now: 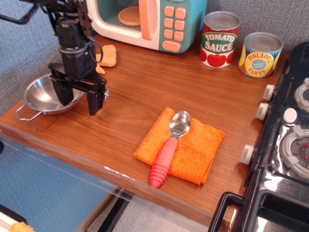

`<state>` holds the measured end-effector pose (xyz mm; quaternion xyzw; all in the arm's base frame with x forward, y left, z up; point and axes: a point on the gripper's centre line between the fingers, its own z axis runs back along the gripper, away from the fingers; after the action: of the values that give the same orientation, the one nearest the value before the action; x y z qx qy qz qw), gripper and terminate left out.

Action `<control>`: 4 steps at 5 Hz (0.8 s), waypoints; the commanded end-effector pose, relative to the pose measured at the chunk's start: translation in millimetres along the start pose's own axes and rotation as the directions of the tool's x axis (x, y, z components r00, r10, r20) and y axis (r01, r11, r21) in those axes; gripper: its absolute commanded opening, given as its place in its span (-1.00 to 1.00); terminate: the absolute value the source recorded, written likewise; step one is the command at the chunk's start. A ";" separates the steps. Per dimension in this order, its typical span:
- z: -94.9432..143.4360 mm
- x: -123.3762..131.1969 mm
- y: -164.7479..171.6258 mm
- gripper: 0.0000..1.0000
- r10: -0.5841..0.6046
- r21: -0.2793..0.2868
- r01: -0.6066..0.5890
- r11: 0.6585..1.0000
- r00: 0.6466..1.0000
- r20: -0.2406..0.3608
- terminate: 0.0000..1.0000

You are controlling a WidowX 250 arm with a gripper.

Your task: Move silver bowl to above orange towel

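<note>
The silver bowl (42, 95) sits near the table's front left corner, one wire handle (26, 116) pointing at the edge. My gripper (78, 99) is open and stands over the bowl's right rim. One finger (63, 94) is inside the bowl and the other (94, 103) is outside it, over the wood. The orange towel (203, 145) lies flat near the table's front edge, right of centre. A spoon with a silver head and red handle (166, 154) lies on the towel.
A toy microwave (149, 21) stands at the back, with a tan chicken-wing toy (108, 54) in front of it, behind my arm. A tomato sauce can (219, 38) and a pineapple can (260, 54) stand back right. A black stove (289, 145) borders the right side.
</note>
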<state>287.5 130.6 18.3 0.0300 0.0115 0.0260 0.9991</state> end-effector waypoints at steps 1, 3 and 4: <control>9.5 8.9 -1.6 -1.00 0.004 0.020 -0.005 1.000 0.999 0.039 -1.00; 18.8 5.4 -2.1 -1.00 0.009 0.012 -0.010 1.000 0.997 0.070 -1.00; 38.5 1.2 0.9 -1.00 0.054 0.029 -0.058 0.998 0.992 0.118 -1.00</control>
<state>285.9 124.3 41.9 0.0373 -0.0236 0.0561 0.9974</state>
